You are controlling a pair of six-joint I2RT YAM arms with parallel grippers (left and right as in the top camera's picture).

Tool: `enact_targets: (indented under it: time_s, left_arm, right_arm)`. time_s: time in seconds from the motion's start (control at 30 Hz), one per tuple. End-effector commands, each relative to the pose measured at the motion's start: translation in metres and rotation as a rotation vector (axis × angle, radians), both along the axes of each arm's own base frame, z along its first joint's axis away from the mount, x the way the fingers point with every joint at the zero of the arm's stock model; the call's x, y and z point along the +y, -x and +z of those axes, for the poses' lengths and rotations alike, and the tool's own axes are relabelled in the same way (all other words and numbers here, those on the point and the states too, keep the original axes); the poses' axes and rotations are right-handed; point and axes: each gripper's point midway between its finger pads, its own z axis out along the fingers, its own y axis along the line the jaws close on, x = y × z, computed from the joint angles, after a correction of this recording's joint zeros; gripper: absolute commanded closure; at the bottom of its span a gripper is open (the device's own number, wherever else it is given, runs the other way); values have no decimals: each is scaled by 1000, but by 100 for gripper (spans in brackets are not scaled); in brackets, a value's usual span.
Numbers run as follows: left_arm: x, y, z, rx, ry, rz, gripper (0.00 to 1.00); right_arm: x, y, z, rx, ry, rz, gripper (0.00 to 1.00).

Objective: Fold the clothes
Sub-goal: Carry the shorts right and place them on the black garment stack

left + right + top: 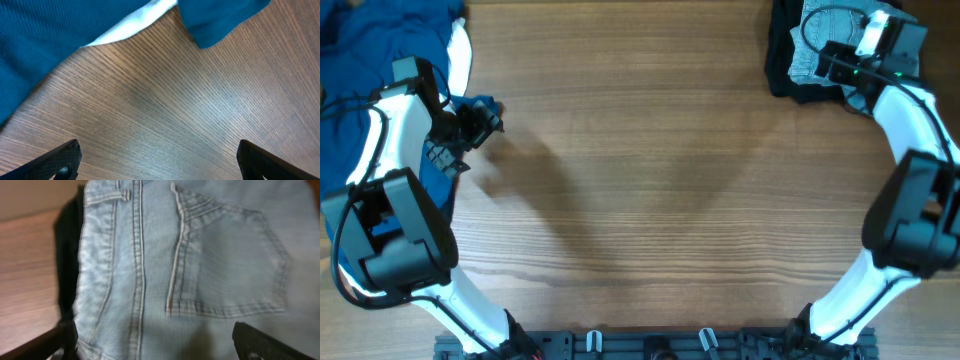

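The pale blue denim shorts [808, 50] lie at the table's far right corner on top of a black garment [782, 62]. In the right wrist view a stitched back pocket [230, 255] and a seam of the shorts fill the frame. My right gripper [825, 62] [152, 330] hangs open just above the denim and holds nothing. My left gripper [478, 122] [157, 150] is open and empty over bare wood, next to the edge of a blue garment [380, 40] [45, 40].
The blue garment pile covers the far left corner, with a white lining edge [132, 22] and a loose blue corner [220, 20] near the left gripper. The black garment [67, 255] shows left of the denim. Wooden table [660, 180] lies between the arms.
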Motion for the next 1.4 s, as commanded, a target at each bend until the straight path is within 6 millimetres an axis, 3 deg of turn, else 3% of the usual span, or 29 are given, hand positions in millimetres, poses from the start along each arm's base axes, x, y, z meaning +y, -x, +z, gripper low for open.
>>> enact_targets:
  time_s: [0.0, 0.2, 0.27, 0.33, 0.4, 0.5, 0.53, 0.63, 0.67, 0.73, 0.77, 0.93, 1.03, 1.1, 1.23, 1.37]
  left_arm:
    - [0, -5, 10, -27, -8, 9, 0]
    - [0, -5, 10, -27, -8, 9, 0]
    - [0, -5, 11, -28, -8, 9, 0]
    - [0, -5, 11, -28, -9, 9, 0]
    - [0, -5, 10, -28, -8, 9, 0]
    - [0, -5, 11, -28, -8, 9, 0]
    - [0, -5, 10, -28, -8, 9, 0]
    - [0, -5, 11, -28, -8, 9, 0]
    - [0, -5, 10, -28, -9, 9, 0]
    - [0, -5, 11, -28, -8, 9, 0]
    - [0, -5, 11, -28, -9, 9, 0]
    - [0, -5, 10, -28, -8, 9, 0]
    - [0, -5, 10, -28, -9, 9, 0]
    - [0, -5, 10, -28, -9, 9, 0]
    - [0, -5, 10, -28, -9, 9, 0]
    - [0, -5, 11, -29, -8, 9, 0]
  right_arm:
    - [-2, 19, -12, 85, -26, -82, 0]
    - [14, 29, -95, 230, -163, -92, 0]
    - [18, 29, -114, 249, -187, -78, 0]
    - [20, 29, -122, 256, -198, -71, 2]
    - [24, 24, -113, 235, -216, -50, 3]
    - [32, 18, -69, 172, -240, -10, 1]
    - [34, 18, -46, 144, -243, 1, 0]
    - [51, 28, 59, 4, -244, 89, 0]
    - [57, 35, 84, -34, -249, 111, 0]
    - [76, 55, 136, -114, -250, 212, 0]
    - [94, 75, 172, -173, -255, 298, 0]
    - [145, 151, 260, -321, -290, 509, 0]
    - [162, 194, 284, -338, -349, 514, 0]
    - [167, 209, 297, -360, -368, 497, 0]
    - [171, 224, 311, -401, -356, 501, 0]
    - [170, 227, 297, -331, -421, 453, 0]
